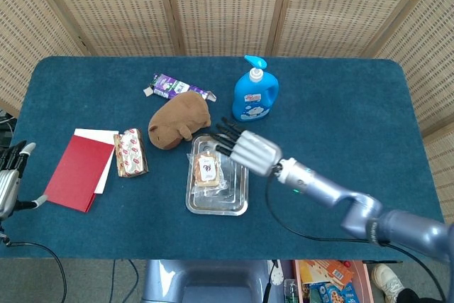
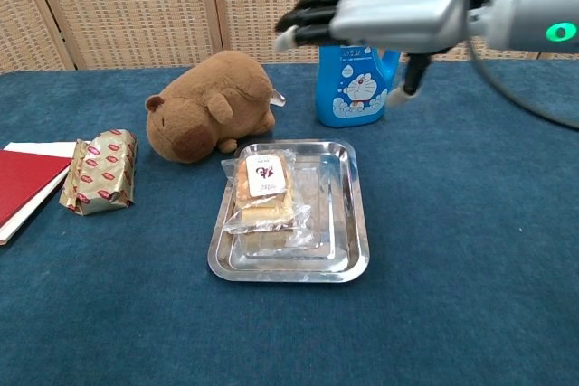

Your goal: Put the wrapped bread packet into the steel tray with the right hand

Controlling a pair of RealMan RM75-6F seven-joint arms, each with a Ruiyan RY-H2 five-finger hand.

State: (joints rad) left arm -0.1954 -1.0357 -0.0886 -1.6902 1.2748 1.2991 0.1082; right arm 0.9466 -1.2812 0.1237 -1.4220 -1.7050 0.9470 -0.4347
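The wrapped bread packet (image 1: 207,169) (image 2: 263,193), clear plastic with a white label, lies in the left part of the steel tray (image 1: 237,191) (image 2: 349,230). My right hand (image 1: 245,146) (image 2: 389,4) hovers high above the tray's far right side, fingers stretched out and apart, holding nothing. My left hand (image 1: 8,175) stays at the table's left edge in the head view, away from everything, with nothing seen in it.
A brown plush animal (image 1: 180,118) (image 2: 206,105) lies just behind the tray's left corner. A blue detergent bottle (image 1: 255,92) (image 2: 355,86) stands behind the tray. A gold snack pack (image 1: 131,152) (image 2: 99,171), a red booklet (image 1: 78,171) and a purple carton (image 1: 175,87) lie further left.
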